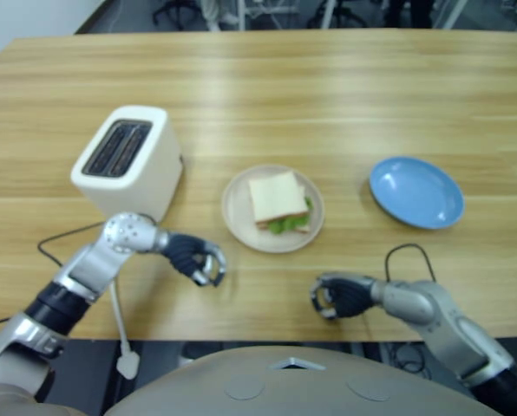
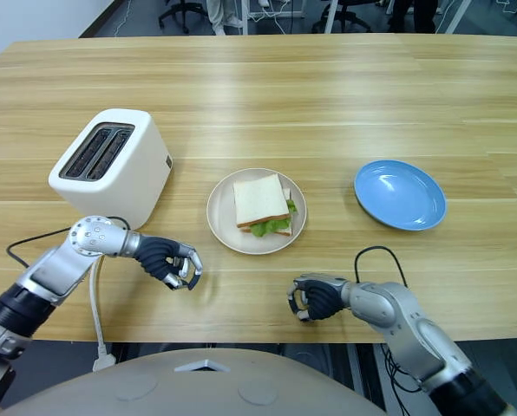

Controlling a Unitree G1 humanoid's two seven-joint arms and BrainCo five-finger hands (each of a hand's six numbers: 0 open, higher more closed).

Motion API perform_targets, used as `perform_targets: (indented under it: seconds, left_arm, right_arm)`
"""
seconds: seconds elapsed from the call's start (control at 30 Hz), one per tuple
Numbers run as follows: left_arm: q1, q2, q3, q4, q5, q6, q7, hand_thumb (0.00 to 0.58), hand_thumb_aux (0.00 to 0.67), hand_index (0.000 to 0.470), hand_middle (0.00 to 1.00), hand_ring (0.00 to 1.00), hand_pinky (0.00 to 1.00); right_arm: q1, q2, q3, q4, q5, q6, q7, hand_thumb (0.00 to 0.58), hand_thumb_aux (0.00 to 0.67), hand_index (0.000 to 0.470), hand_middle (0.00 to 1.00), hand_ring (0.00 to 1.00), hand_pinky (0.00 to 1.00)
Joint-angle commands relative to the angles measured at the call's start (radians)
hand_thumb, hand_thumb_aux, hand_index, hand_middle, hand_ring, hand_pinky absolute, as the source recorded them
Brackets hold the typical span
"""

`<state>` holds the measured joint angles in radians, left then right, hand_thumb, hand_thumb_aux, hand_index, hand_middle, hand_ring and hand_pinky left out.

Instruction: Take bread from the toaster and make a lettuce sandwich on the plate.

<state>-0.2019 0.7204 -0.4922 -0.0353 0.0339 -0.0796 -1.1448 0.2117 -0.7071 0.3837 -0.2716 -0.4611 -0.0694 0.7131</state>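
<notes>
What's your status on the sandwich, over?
Curled and empty: left hand, right hand, near table edge. Stacked sandwich on beige plate, lettuce showing. Nothing in the way.

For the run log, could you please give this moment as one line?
sandwich on beige plate | toaster left of it | left hand curled, empty | right hand curled, empty

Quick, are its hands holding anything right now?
Left hand: closed, fingers curled, holding nothing.
Right hand: closed, fingers curled, holding nothing.
</notes>
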Motion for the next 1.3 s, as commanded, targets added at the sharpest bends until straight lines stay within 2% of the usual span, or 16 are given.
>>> perform_targets:
  seconds: [0.03,0.13,0.23,0.43,0.67,0.77,0.8,0.83,0.87,0.9,0.93,0.97,1.0,1.1,1.17,1.3]
  left_arm:
    - [-0.078,-0.071,-0.076,0.146,0.123,-0.048,0.022,0.580,0.670,0.460,1.00,1.00,1.00]
    - [-0.141,-0.142,-0.111,0.284,0.217,-0.092,0.102,0.580,0.670,0.460,1.00,1.00,1.00]
    - [-0.212,-0.230,-0.116,0.436,0.309,-0.119,0.251,0.580,0.670,0.460,1.00,1.00,1.00]
    - [-0.346,-0.378,-0.124,0.704,0.424,-0.184,0.478,0.580,0.670,0.460,1.00,1.00,1.00]
    - [-0.519,-0.491,-0.111,1.021,0.499,-0.220,0.722,0.573,0.596,0.409,1.00,1.00,1.00]
    - [-0.574,-0.508,-0.128,1.131,0.545,-0.248,0.821,0.545,0.504,0.346,1.00,1.00,1.00]
    - [-0.591,-0.505,-0.149,1.156,0.583,-0.248,0.877,0.487,0.402,0.276,1.00,1.00,1.00]
    - [-0.601,-0.503,-0.161,1.178,0.605,-0.248,0.910,0.487,0.402,0.276,1.00,1.00,1.00]
    - [-0.606,-0.500,-0.168,1.195,0.617,-0.251,0.928,0.385,0.281,0.193,0.49,0.49,0.49]
    - [-0.608,-0.495,-0.176,1.206,0.631,-0.253,0.944,0.083,0.050,0.034,0.13,0.13,0.13]
    - [-0.607,-0.488,-0.182,1.209,0.642,-0.259,0.953,0.000,0.000,0.000,0.00,0.00,0.00]
    - [-0.603,-0.479,-0.185,1.204,0.649,-0.269,0.958,0.000,0.000,0.000,0.00,0.00,0.00]
    - [-0.596,-0.465,-0.187,1.187,0.656,-0.284,0.960,0.000,0.000,0.000,0.00,0.00,0.00]
    - [-0.549,-0.402,-0.171,1.063,0.650,-0.335,0.950,0.000,0.000,0.000,0.00,0.00,0.00]
    - [-0.478,-0.355,-0.116,0.900,0.579,-0.347,0.900,0.000,0.000,0.000,0.00,0.00,0.00]
    - [-0.297,-0.305,0.025,0.522,0.413,-0.302,0.830,0.000,0.000,0.000,0.00,0.00,0.00]
  right_arm:
    - [-0.076,0.065,0.068,0.187,-0.051,-0.027,-0.044,0.580,0.670,0.460,1.00,1.00,1.00]
    - [-0.169,0.116,0.084,0.298,-0.094,-0.057,-0.116,0.580,0.670,0.460,1.00,1.00,1.00]
    - [-0.265,0.164,0.092,0.412,-0.110,-0.094,-0.178,0.580,0.670,0.460,1.00,1.00,1.00]
    - [-0.496,0.248,0.118,0.754,-0.185,-0.165,-0.374,0.580,0.670,0.460,1.00,1.00,1.00]
    - [-0.772,0.328,0.185,1.190,-0.273,-0.224,-0.592,0.580,0.670,0.460,1.00,1.00,1.00]
    - [-0.858,0.363,0.194,1.322,-0.276,-0.260,-0.670,0.580,0.670,0.460,1.00,1.00,1.00]
    - [-0.880,0.369,0.203,1.355,-0.286,-0.258,-0.692,0.580,0.670,0.460,1.00,1.00,1.00]
    - [-0.895,0.373,0.211,1.379,-0.293,-0.259,-0.708,0.580,0.670,0.460,1.00,1.00,1.00]
    - [-0.906,0.375,0.217,1.396,-0.299,-0.263,-0.724,0.580,0.670,0.460,1.00,1.00,1.00]
    - [-0.914,0.375,0.227,1.406,-0.309,-0.268,-0.740,0.576,0.612,0.420,0.98,0.98,0.98]
    - [-0.917,0.371,0.236,1.407,-0.316,-0.275,-0.752,0.445,0.347,0.238,0.35,0.35,0.35]
    - [-0.915,0.362,0.240,1.399,-0.319,-0.285,-0.760,0.445,0.347,0.238,0.35,0.35,0.35]
    - [-0.907,0.349,0.241,1.378,-0.318,-0.299,-0.765,0.000,0.000,0.000,0.00,0.00,0.00]
    - [-0.855,0.288,0.213,1.258,-0.288,-0.348,-0.753,0.000,0.000,0.000,0.00,0.00,0.00]
    - [-0.790,0.233,0.168,1.122,-0.245,-0.364,-0.730,0.000,0.000,0.000,0.00,0.00,0.00]
    - [-0.623,0.175,0.031,0.817,-0.071,-0.356,-0.646,0.000,0.000,0.000,0.00,0.00,0.00]
